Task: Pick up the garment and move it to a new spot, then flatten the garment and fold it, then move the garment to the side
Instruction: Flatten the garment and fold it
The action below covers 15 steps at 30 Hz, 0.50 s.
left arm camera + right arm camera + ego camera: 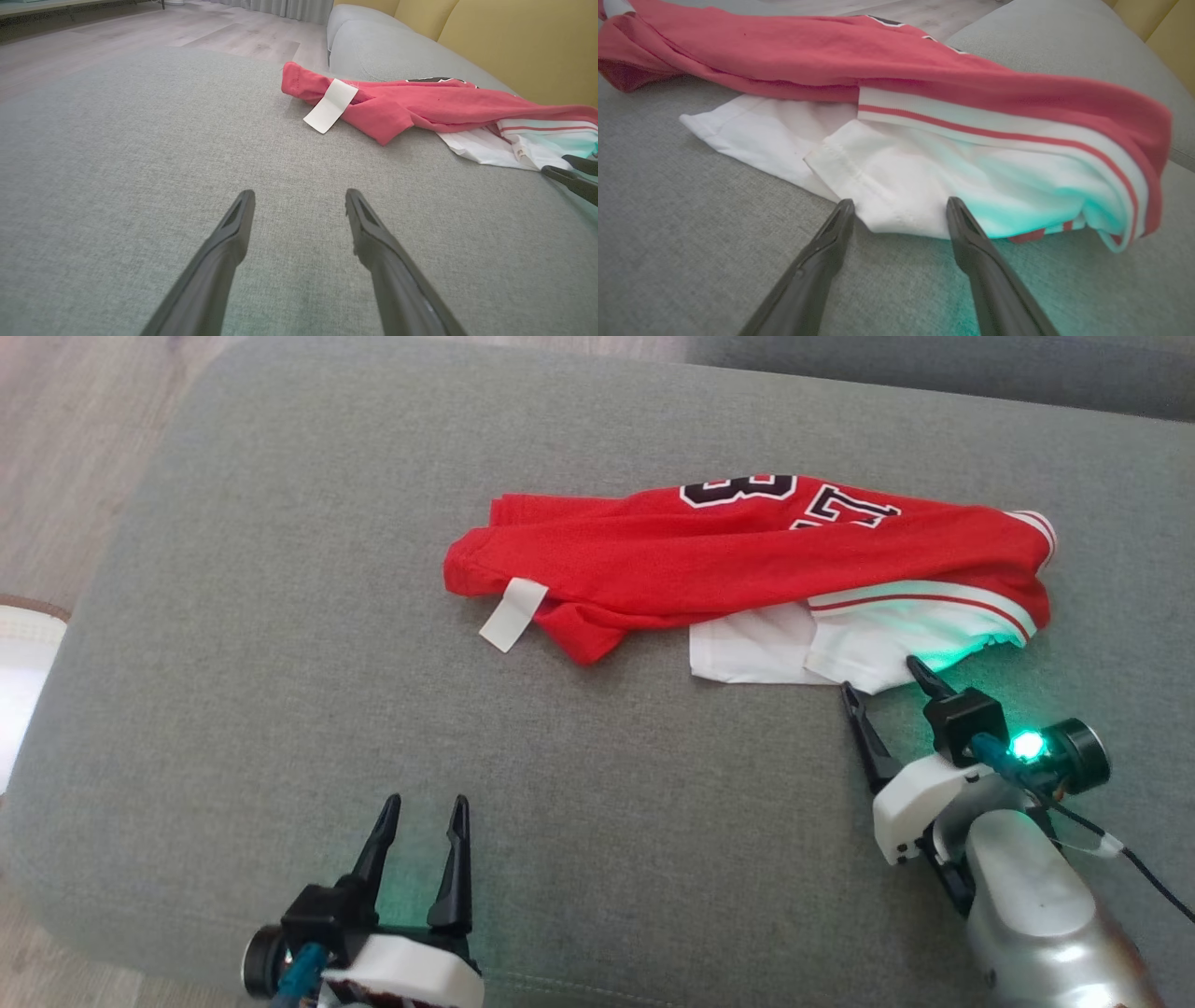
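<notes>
The garment (709, 560) is a red mesh jersey with black white-outlined characters, bunched lengthwise on the grey cushion (280, 663). White inner cloth and red-striped trim spill out at its near right; a white tag (512, 613) hangs at its left end. My right gripper (879, 677) stands open at that white edge, the fingertips straddling the corner of the white cloth (896, 186). My left gripper (425, 807) is open over bare cushion near the front, well short of the garment (420, 105). The tag (331, 105) lies ahead of it to the right.
Wood floor (65, 439) runs along the cushion's left side. A second grey cushion (934, 359) adjoins at the back, and yellow backrests (514, 42) rise behind. The right gripper's tips (577, 175) enter the left wrist view at the right edge.
</notes>
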{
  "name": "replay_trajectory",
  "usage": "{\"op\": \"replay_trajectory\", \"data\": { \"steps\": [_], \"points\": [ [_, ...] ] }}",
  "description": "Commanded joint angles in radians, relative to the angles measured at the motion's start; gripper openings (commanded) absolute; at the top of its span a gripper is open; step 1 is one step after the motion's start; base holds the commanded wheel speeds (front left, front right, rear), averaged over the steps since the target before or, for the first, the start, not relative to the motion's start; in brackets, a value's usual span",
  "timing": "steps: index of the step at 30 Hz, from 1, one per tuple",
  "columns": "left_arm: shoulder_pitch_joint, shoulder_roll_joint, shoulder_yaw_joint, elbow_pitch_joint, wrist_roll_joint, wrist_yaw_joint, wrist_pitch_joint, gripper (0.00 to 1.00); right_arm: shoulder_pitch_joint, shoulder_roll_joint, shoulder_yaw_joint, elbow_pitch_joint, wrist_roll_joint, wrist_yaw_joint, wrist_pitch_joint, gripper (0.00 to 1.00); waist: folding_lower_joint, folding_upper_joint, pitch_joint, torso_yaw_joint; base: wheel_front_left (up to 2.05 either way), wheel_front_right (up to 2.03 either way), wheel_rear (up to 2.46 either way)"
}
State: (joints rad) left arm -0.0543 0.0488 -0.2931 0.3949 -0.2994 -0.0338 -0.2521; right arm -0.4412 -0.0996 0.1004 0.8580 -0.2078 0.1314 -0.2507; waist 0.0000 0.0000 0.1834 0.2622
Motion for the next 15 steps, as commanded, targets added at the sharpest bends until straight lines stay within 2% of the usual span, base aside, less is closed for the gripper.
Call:
{"op": "replay_trajectory", "data": {
  "steps": [1,11,15],
  "points": [
    [-0.028,0.001,0.023,-0.031,-0.003,0.008,-0.01,1.0,-0.027,0.022,0.023,-0.031,-0.003,-0.001,-0.011,1.0,0.0,0.0,0.003,-0.005,0.0,0.0,0.0],
    [-0.03,0.001,0.018,-0.034,-0.008,0.007,-0.01,1.0,0.006,0.024,0.065,-0.07,-0.024,-0.001,-0.011,1.0,0.0,0.0,0.007,-0.016,0.0,0.0,0.0],
    [-0.029,0.001,0.019,-0.033,-0.011,0.009,-0.01,1.0,0.006,0.012,0.05,-0.061,-0.043,-0.001,-0.011,1.0,0.0,0.0,0.01,-0.018,0.0,0.0,0.0]
  ]
}}
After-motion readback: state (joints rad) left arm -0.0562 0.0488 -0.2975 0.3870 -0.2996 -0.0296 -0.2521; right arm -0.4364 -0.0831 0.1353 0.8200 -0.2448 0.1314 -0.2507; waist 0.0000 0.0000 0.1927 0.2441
